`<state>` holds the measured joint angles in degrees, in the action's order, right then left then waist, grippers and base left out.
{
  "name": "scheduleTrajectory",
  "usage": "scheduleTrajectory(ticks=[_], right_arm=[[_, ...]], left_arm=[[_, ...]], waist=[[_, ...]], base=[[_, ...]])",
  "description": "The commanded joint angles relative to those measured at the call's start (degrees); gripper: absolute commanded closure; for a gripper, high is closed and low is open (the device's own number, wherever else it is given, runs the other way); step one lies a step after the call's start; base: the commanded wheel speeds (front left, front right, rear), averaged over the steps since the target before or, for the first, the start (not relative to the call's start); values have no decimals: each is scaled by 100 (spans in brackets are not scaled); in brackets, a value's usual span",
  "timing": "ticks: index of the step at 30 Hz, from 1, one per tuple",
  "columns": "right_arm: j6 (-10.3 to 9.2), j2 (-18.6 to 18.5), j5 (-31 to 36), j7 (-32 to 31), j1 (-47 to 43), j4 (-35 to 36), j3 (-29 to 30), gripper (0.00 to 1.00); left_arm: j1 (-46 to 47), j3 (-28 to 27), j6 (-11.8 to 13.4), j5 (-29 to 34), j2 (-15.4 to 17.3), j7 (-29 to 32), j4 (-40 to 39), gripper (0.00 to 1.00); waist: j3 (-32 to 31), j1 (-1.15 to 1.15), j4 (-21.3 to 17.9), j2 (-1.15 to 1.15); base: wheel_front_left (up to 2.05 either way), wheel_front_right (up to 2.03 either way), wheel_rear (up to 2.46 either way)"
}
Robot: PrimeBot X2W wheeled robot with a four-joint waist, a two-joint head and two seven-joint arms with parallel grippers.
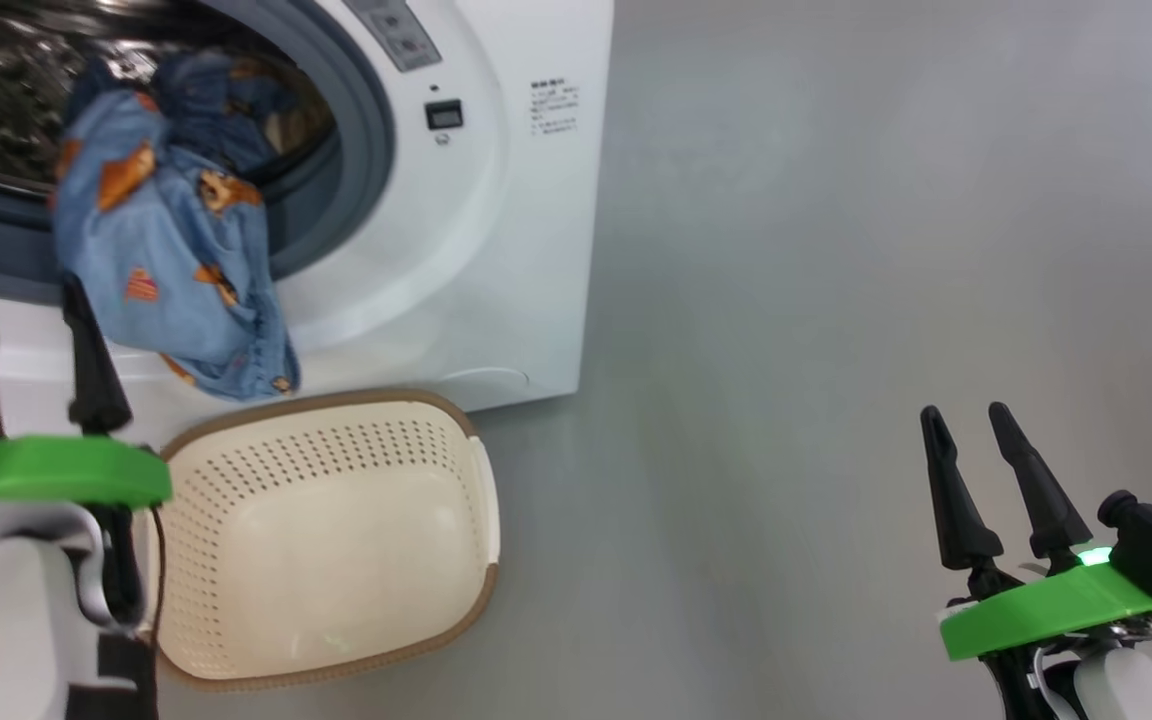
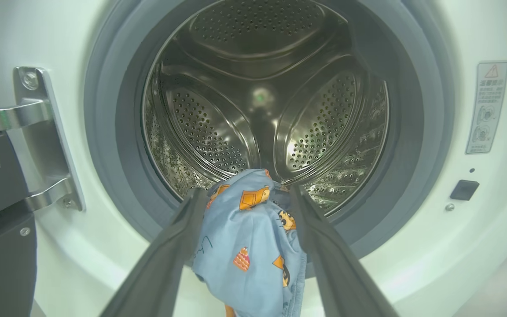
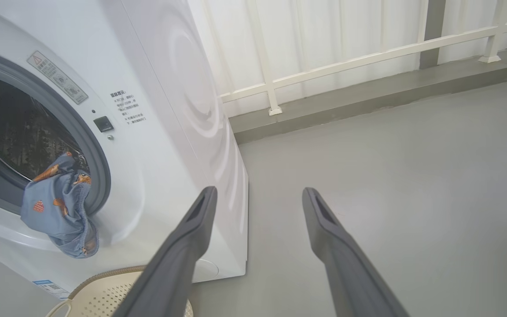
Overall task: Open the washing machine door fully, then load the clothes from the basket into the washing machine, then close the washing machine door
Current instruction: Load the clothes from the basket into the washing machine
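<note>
Basket (image 1: 336, 460): perf. cream plastic, rounded

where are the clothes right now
In the head view's upper left, the clothes hang over the lip of the washing machine, just above the basket.

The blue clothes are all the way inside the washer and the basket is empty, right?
Not quite. The clothes are only half in: they hang out over the front of the washer, as the head view shows. The basket is empty, yes.
</note>
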<state>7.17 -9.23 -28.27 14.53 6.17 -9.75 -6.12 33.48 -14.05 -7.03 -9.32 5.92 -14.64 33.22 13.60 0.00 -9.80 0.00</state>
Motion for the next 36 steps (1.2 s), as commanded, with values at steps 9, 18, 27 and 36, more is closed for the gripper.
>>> scheduleTrajectory(ticks=[9, 18, 27, 36], right_arm=[[32, -195, -55, 47, -240, 84, -59, 0], [32, -270, -58, 47, -382, 103, 24, 0], [32, -287, -25, 47, -623, 111, 154, 0], [32, -292, -22, 47, -747, 120, 194, 0]], left_arm=[[-846, -201, -34, 211, -32, -36, -596, 0], [-1707, -193, -43, 247, -130, -36, -1154, 0], [-2419, -32, -45, 131, -210, -36, -1636, 0], [-2896, 175, -46, 66, -210, -36, -1948, 0]], waist=[[-525, 0, 289, 0], [-669, 0, 391, 0], [-880, 0, 567, 0], [-980, 0, 665, 0]], base=[[0, 0, 0], [0, 0, 0], [0, 0, 0], [0, 0, 0]])
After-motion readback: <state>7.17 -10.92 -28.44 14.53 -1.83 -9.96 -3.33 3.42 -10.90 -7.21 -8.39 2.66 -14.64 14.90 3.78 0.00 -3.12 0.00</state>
